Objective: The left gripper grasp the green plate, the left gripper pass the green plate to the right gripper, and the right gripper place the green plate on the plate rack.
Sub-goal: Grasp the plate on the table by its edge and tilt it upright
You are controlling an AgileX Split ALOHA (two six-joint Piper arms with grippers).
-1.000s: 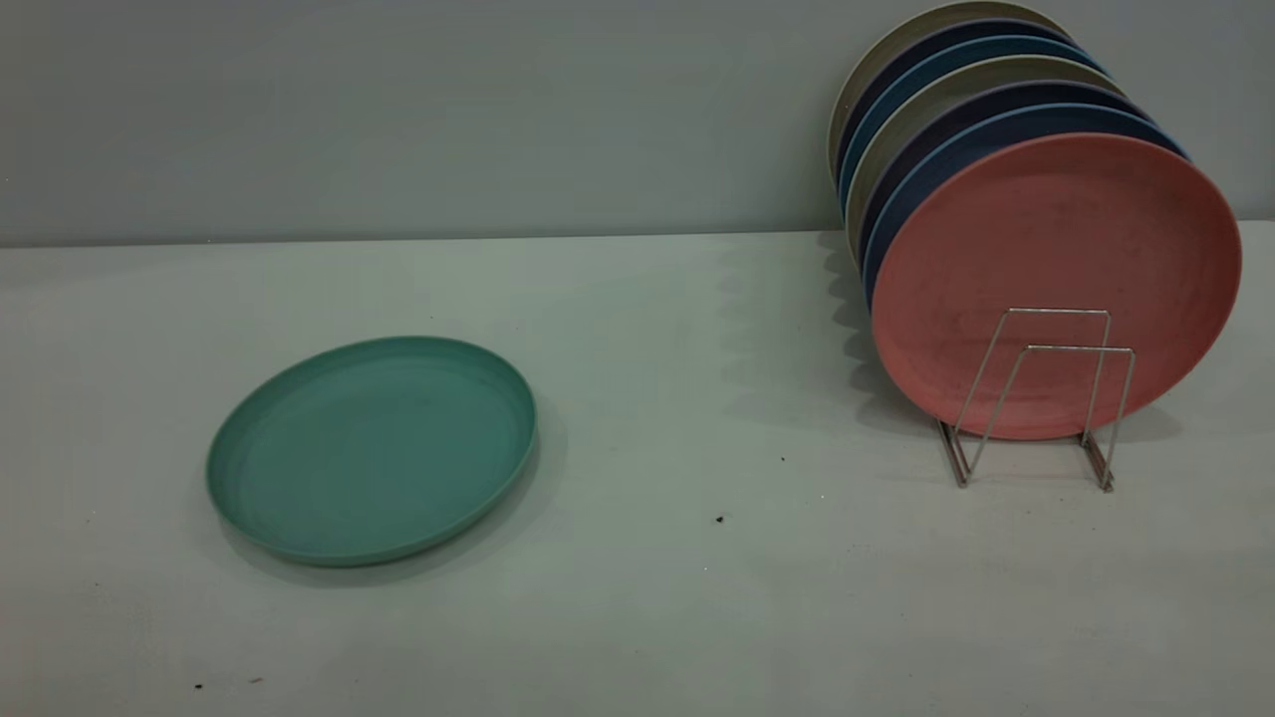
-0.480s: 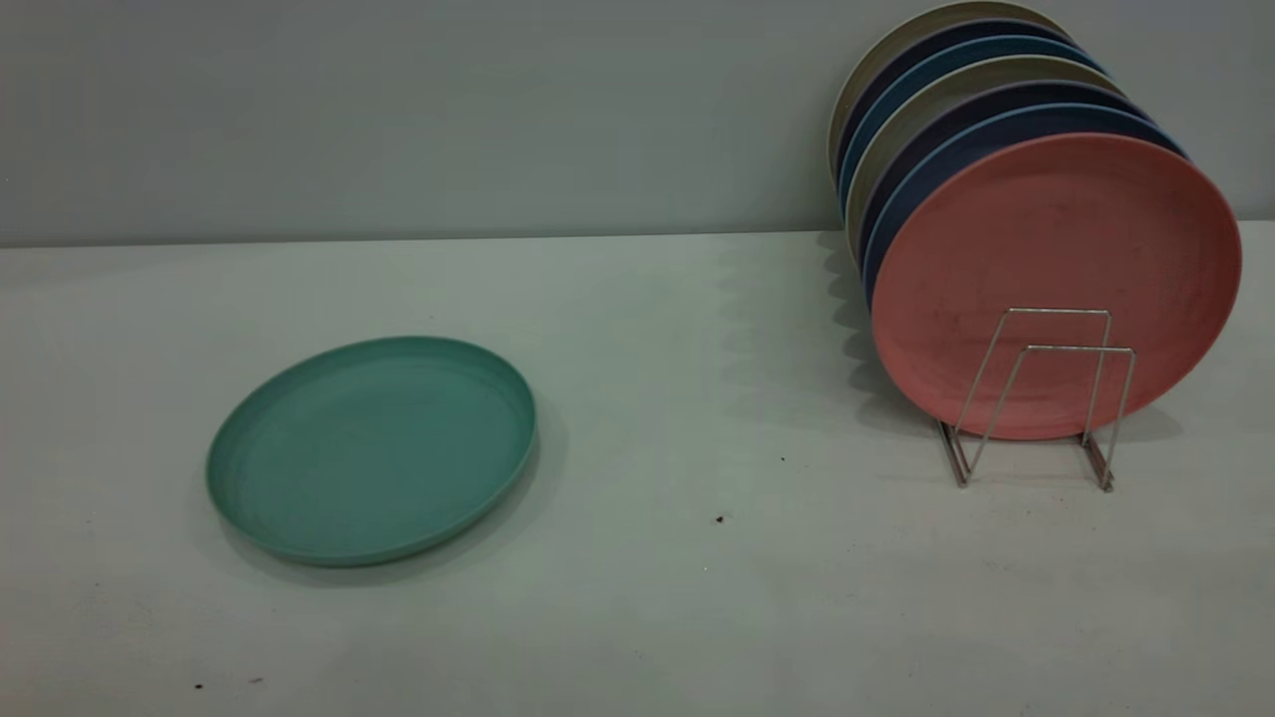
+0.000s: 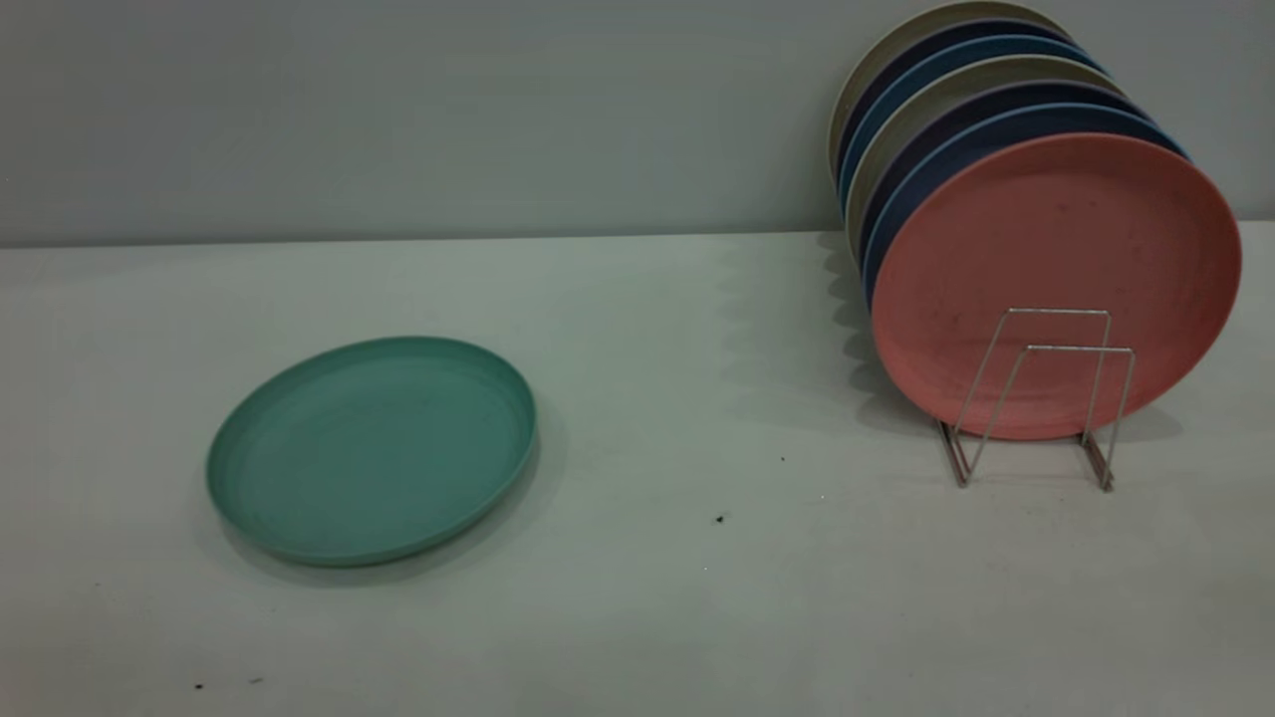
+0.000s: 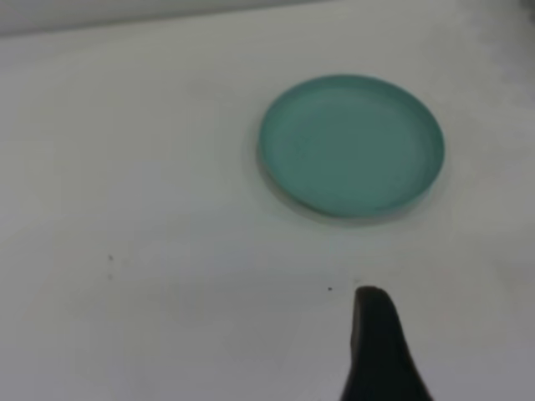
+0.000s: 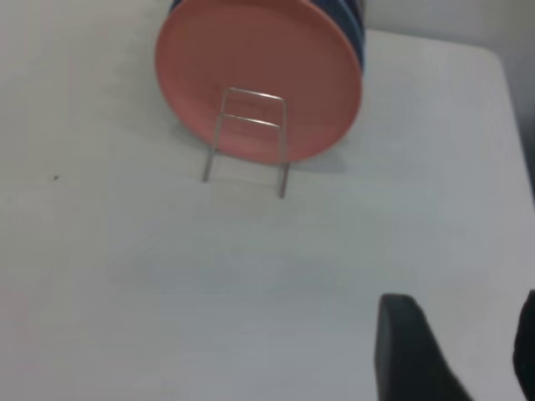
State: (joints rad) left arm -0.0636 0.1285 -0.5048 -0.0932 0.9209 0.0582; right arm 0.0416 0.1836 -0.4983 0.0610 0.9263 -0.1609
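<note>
Your left gripper (image 4: 380,351) shows only in its own wrist camera, and only as one black finger (image 4: 378,334), so you cannot tell whether it stands wide or narrow. It hangs above the white table (image 4: 150,251), touching nothing and holding nothing. The green plate (image 4: 351,144) lies beyond that fingertip, well apart from it.

Your right gripper (image 5: 460,351) shows two dark fingers in its wrist camera: one full finger (image 5: 405,347) and the edge of the other (image 5: 527,342), with bare table between them. They stand partly open and hold nothing. The plate rack (image 5: 247,138) is well ahead of them.

Neither arm appears in the exterior view. There, taking the table's middle as the dial's centre, the green plate (image 3: 371,448) lies flat, rim up, out toward 9 o'clock. Nothing touches it.

The plate rack (image 3: 1041,398) stands well apart from it toward 3 o'clock. Its two nearest wire loops stand upright with no plate between them. Just behind those loops a salmon-pink plate (image 3: 1056,249) stands on edge. Behind it stands a row of blue plates (image 3: 981,134) and pale beige ones, running back toward the grey wall (image 3: 398,110).

A few dark specks (image 3: 719,519) dot the table (image 3: 647,617) between the green plate and the rack.
</note>
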